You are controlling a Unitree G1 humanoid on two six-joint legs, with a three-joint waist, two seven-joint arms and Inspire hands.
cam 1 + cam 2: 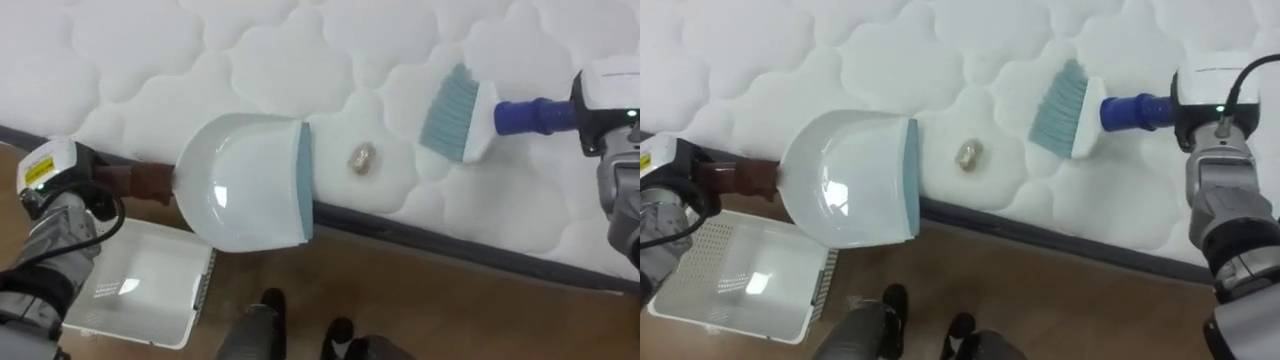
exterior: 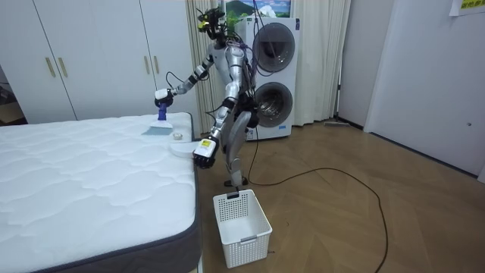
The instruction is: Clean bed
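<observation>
White quilted mattress (image 1: 300, 40) puffed in soft scallops under your tools. Your left hand (image 1: 62, 192) had fingers clamped round the brown handle of the rounded white plastic dustpan (image 1: 245, 180), its blue-grey lip just beside a small crumpled tan scrap (image 1: 361, 157). Your right hand (image 1: 605, 110) gripped the blue-handled, soft-bristled brush (image 1: 452, 112) near the scrap's other side. A white lattice plastic basket (image 1: 160, 300) stood below.

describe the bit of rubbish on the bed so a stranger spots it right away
Find the white quilted mattress and follow its edge nearest the robot. There, between the white dustpan and the blue brush, lies a small crumpled wad, the only tan thing on the white quilting.
</observation>
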